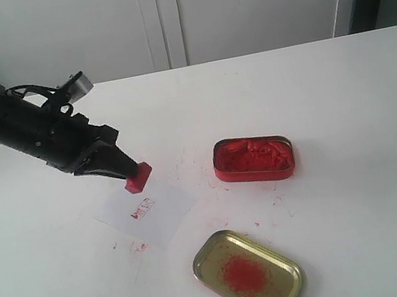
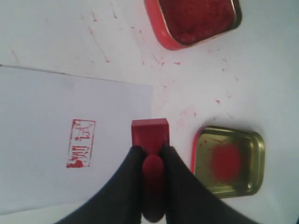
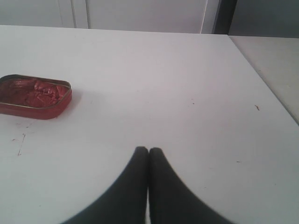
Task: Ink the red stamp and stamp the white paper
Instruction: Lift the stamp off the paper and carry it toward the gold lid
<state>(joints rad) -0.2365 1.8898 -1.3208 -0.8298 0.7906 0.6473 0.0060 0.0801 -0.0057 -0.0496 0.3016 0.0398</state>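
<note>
**Left end effector.** The left gripper (image 1: 129, 171) is clenched on the small all-red block stamp with a narrow knob handle (image 1: 139, 177). In the left wrist view both black fingers (image 2: 132, 161) press against the knob from opposite sides, and the flat rectangular base projects just past the fingertips. The arm reaches down at a slant, so the stamp is tilted and not upright.

**Stamp position.** The base hangs above the edge of the thin white rectangular paper sheet (image 1: 170, 206), directly below the fingertips. The base does not touch the sheet; it is clearly raised.

**Paper.** The sheet lies flat on the white table (image 1: 326, 87). It extends from under the fingertips toward the gripper's near side. A small red rectangular imprint (image 2: 81, 143) shows on it, just beside the stamp base but apart from it.

**Other items.**
- The red oblong tin filled with red ink paste (image 1: 253, 176) stands ahead of the left fingertips, well apart from the paper.
- The gold metal lid with a red smear at its centre (image 1: 205, 261) lies open-side up, ahead of the fingertips and off to one side, near the paper's corner.
- Red specks and streaks mark the table around the gripper.

**Right end effector.** The right gripper (image 3: 148, 152) has its fingers pressed together with nothing between them. It hangs over bare table, with the tin off to one side ahead of it.
</note>
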